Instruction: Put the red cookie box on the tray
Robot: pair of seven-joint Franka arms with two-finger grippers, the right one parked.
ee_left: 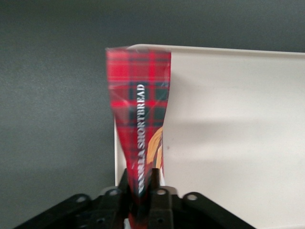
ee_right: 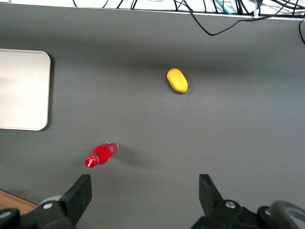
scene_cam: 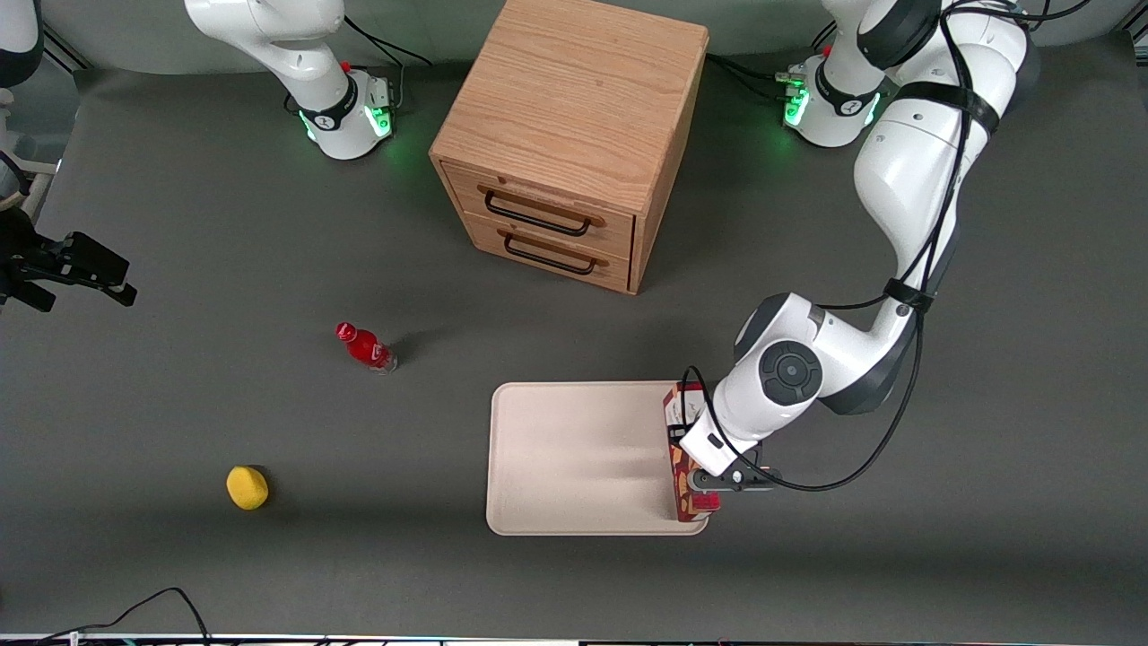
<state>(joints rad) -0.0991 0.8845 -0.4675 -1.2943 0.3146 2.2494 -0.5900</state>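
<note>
The red cookie box [scene_cam: 682,475] is a slim dark-red tartan carton with tan cookie pictures. It stands on a narrow edge over the rim of the tray [scene_cam: 574,458] that lies toward the working arm's end. The wrist view shows the red cookie box [ee_left: 139,119] running lengthwise away from the camera, partly over the cream tray [ee_left: 228,143] and partly over the grey table. My gripper [scene_cam: 708,489] is shut on the box, and its black fingers [ee_left: 155,183] pinch the box's middle. The arm's wrist hides part of the box in the front view.
A wooden two-drawer cabinet [scene_cam: 574,144] stands farther from the front camera than the tray. A small red bottle [scene_cam: 366,347] lies on the table toward the parked arm's end, and a yellow lemon-like object [scene_cam: 247,487] lies nearer the camera there.
</note>
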